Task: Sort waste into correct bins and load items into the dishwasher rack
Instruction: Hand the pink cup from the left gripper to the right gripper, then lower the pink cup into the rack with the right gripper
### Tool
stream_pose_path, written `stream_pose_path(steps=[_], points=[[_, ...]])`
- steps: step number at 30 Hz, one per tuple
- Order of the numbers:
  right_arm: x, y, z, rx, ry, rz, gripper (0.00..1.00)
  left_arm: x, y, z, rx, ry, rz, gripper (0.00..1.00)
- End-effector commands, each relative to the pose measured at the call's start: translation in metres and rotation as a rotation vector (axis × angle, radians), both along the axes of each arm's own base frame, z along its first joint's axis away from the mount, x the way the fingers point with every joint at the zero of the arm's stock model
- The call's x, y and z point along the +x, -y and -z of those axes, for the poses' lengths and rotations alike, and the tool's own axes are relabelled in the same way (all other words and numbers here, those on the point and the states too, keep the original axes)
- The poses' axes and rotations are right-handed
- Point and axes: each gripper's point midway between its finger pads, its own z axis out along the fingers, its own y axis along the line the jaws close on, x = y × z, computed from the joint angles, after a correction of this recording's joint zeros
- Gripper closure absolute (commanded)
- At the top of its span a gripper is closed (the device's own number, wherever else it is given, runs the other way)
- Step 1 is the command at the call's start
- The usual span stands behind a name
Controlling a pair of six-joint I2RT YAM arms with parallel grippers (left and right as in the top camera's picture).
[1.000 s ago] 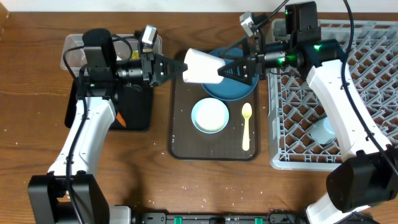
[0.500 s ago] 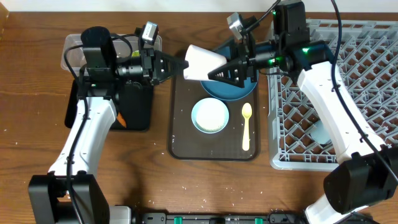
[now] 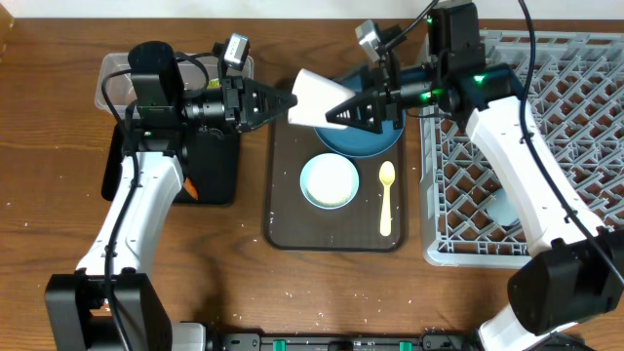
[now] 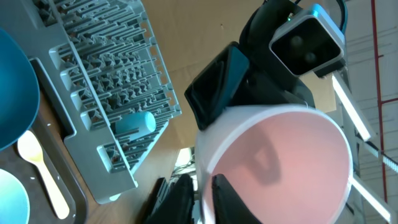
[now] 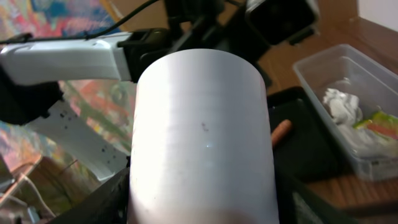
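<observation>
Over brown tray's (image 3: 283, 216) far edge, left end effector (image 3: 292, 101) releases pink cup (image 3: 312, 93); right end effector grips it.

Left arm (image 3: 136, 205) and right arm (image 3: 531, 166) share one build — smooth white shells over black joints and black bases (image 3: 93, 304), tapering to black wedge-shaped fingers (image 3: 268, 102). Thin black cables (image 3: 526, 39) loop along them; a small grey camera (image 3: 234, 51) sits on each wrist, and a green light (image 3: 478, 80) glows on the right arm

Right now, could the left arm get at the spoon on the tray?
Probably not yet: the left gripper is just releasing the cup, though the spoon lies uncovered beside the bowl.
</observation>
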Motion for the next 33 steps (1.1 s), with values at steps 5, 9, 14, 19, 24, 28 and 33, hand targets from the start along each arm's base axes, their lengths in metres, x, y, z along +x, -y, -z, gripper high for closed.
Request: stream_pose_path(steps=[5, 9, 14, 19, 24, 28, 33], points=[[0.042, 0.058, 0.014, -0.177, -0.18, 0.35, 0.53, -0.001, 0.0, -0.008, 0.019, 0.187, 0.001, 0.83], [0.049, 0.115, 0.028, -0.363, -0.268, 0.629, 0.52, -0.002, 0.0, -0.002, 0.03, 0.274, 0.005, 0.78], [0.022, 0.199, 0.037, -0.666, -0.369, 0.973, 0.51, -0.002, 0.0, 0.002, 0.044, 0.37, 0.008, 0.77], [-0.02, 0.241, 0.039, -0.889, -0.456, 1.142, 0.5, 0.018, -0.004, 0.016, 0.12, 0.363, -0.107, 0.77], [-0.053, 0.248, 0.056, -1.048, -0.549, 1.113, 0.48, 0.054, -0.031, 0.071, 0.36, 0.137, -0.387, 0.77], [-0.072, 0.247, 0.068, -1.14, -0.617, 1.06, 0.48, 0.06, -0.074, 0.131, 0.653, -0.068, -0.604, 0.77], [-0.089, 0.241, 0.081, -1.218, -0.668, 0.988, 0.47, 0.049, -0.105, 0.165, 0.903, -0.135, -0.687, 0.76]])
